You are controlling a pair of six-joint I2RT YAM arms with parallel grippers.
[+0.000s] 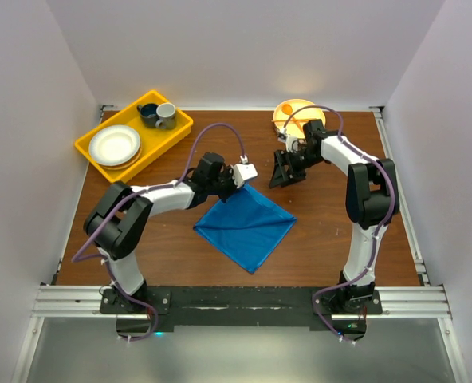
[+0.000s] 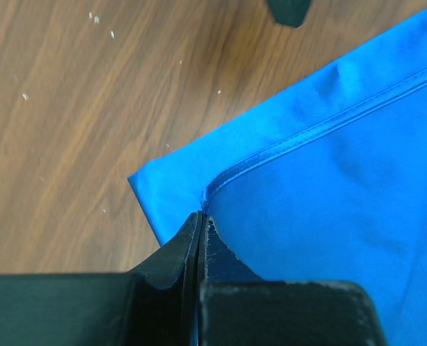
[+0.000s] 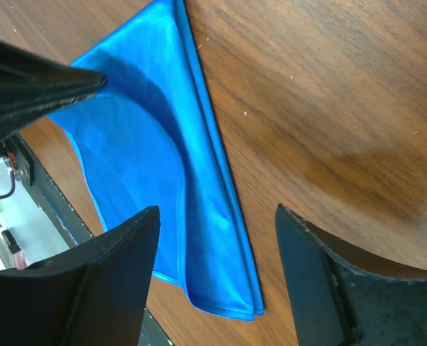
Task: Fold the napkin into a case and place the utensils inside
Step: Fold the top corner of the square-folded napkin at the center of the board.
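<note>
The bright blue napkin (image 1: 248,225) lies folded in half on the wooden table, one corner toward the arms' bases. My left gripper (image 1: 237,188) is shut on the far corner of its top layer (image 2: 201,216) and holds that corner lifted a little, above the lower layer (image 2: 163,194). My right gripper (image 1: 287,169) is open and empty, just above the table past the napkin's far right edge (image 3: 217,209). The right wrist view shows the napkin (image 3: 148,144) with its doubled hems. The orange utensils are on the plate at the back.
A yellow tray (image 1: 92,148) with white plates (image 1: 114,144) and two cups (image 1: 158,114) stands at the back left. An orange plate (image 1: 298,112) sits at the back, behind the right arm. White walls close in the table on three sides.
</note>
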